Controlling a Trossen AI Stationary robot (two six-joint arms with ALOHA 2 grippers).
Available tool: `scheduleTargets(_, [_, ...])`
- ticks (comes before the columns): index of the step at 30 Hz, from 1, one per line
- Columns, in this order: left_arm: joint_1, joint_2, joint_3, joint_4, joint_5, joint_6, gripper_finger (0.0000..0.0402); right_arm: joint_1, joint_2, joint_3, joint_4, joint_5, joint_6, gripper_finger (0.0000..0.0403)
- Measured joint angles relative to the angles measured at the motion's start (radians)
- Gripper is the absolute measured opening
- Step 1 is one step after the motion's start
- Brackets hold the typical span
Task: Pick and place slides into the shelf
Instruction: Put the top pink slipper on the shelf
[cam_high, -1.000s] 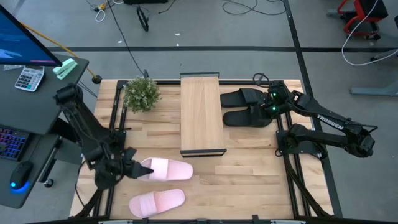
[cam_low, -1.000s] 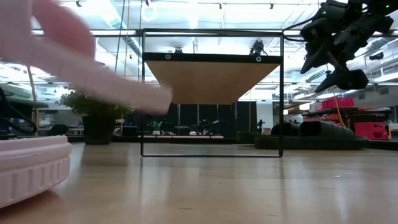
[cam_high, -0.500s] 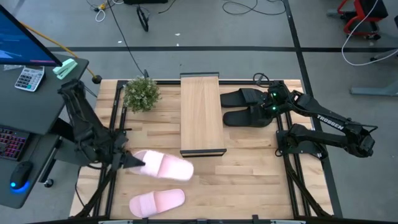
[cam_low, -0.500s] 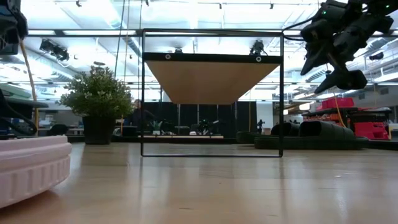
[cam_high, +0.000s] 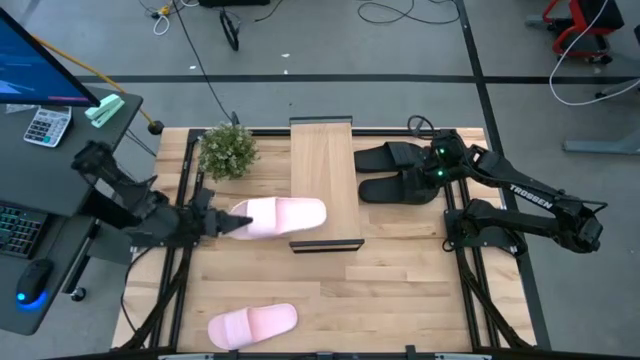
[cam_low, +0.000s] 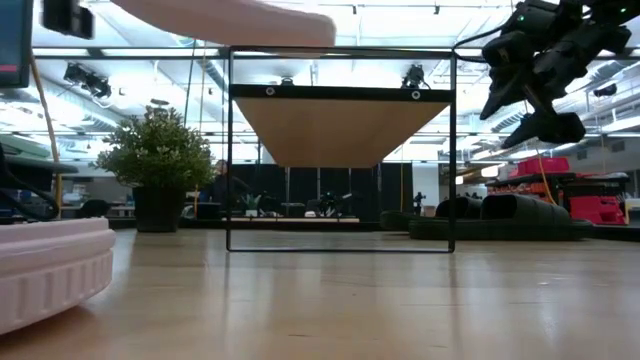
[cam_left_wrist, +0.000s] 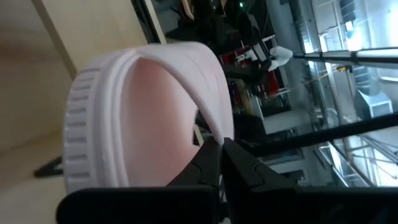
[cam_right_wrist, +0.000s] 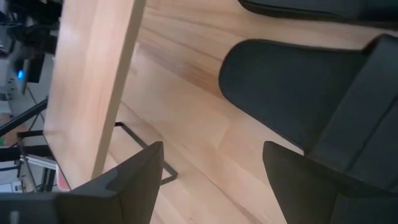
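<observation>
One pale pink slide (cam_high: 283, 215) hangs in the air, with my left gripper (cam_high: 222, 222) shut on its left end. Its free end reaches over the near left part of the shelf (cam_high: 322, 180). In the low view this slide (cam_low: 235, 18) shows above the plank top. The other pink slide (cam_high: 252, 325) lies sole-down near the table's front edge. Two black slides (cam_high: 395, 172) lie side by side right of the shelf. My right gripper (cam_high: 436, 172) hovers open just above them, touching nothing. My left gripper pinches a thin pink rim (cam_left_wrist: 208, 121) at the slide's left end between its two shut fingers. Whether that rim is strap or sole edge, I cannot tell. The fingers come nearly level from the table's left, along the slide. The slide is lifted clear and reaches out toward the shelf.
A small potted plant (cam_high: 228, 150) stands at the far left, close to the shelf's far end. Bare wooden tabletop (cam_high: 390, 290) lies in front of the shelf. A desk with a calculator (cam_high: 47, 126) stands beyond the table's left edge.
My left gripper has risen and swung toward the table's far edge and the shelf, still shut on the pink slide. The slide has gone up with it from the near left, and its free end now overlaps the shelf's plank.
</observation>
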Motion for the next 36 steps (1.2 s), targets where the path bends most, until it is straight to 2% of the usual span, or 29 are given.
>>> scheduleTargets(11, [0.446, 0.001, 0.000, 0.007, 0.355, 0.153, 0.0006, 0.000, 0.000, 0.000, 0.075, -0.064, 0.001, 0.0281])
scheduleTargets(19, [0.753, 0.028, 0.000, 0.028, 0.571, 0.218, 0.0006, 0.000, -0.007, 0.000, 0.108, -0.111, -0.005, 0.0281])
scheduleTargets(30, [1.052, 0.267, 0.001, 0.281, 0.926, 0.264, 0.0006, 0.000, -0.072, 0.000, 0.251, -0.164, 0.027, 0.0278])
scheduleTargets(36, [1.171, 0.377, 0.001, 0.418, 1.037, 0.227, 0.0006, 0.000, -0.094, 0.000, 0.287, -0.248, 0.031, 0.0240])
